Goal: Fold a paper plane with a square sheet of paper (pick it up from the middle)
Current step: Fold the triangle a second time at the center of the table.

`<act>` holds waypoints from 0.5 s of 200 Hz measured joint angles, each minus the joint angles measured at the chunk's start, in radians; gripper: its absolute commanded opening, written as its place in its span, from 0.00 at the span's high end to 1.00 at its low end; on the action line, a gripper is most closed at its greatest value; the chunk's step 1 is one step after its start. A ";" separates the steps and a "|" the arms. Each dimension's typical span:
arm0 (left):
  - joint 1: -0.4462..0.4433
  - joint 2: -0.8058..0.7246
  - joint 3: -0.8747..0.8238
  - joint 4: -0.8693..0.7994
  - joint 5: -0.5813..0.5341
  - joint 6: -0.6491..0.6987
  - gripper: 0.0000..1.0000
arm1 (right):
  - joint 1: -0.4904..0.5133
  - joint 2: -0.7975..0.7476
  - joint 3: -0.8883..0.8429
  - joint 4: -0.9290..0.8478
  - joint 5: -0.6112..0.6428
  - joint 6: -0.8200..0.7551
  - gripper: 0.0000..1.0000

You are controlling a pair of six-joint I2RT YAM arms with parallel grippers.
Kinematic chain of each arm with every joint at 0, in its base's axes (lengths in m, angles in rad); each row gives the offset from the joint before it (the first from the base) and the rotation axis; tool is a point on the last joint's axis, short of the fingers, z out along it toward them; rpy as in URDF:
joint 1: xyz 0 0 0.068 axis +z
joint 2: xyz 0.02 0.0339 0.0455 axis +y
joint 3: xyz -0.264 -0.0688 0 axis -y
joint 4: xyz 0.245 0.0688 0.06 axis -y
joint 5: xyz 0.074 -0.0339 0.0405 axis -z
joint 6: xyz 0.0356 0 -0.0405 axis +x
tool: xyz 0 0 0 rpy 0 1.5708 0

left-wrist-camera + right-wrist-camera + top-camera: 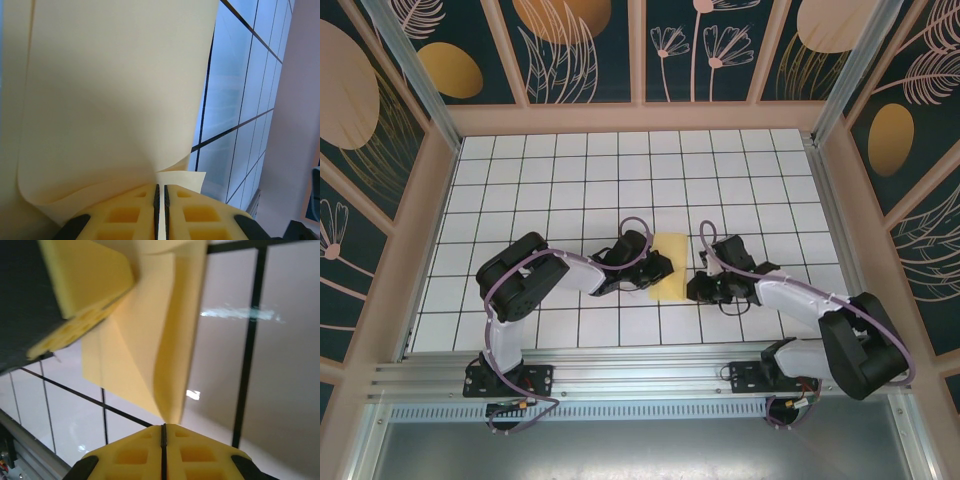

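Left gripper (160,189) is pinched shut on the square sheet of paper (115,100) at its 9 o'clock edge and right gripper (163,427) reaches for it near 4 o'clock, mid grid table (570,180), so you risk a tear or skewed crease if the left arm pulls unevenly.

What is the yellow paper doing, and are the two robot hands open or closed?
square sheet of paper: curled and bent, pinched by the left gripper.
left gripper: shut on the paper.
right gripper: part open near the paper.
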 measured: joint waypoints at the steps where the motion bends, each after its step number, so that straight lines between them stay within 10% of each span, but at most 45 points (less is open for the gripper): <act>1: 0.000 0.000 0.000 0.000 0.000 0.000 0.87 | 0.001 0.000 0.002 0.002 -0.002 0.000 0.90; 100: 0.000 0.006 0.013 -0.010 0.000 0.008 0.87 | 0.010 0.212 0.043 0.122 -0.070 0.014 0.90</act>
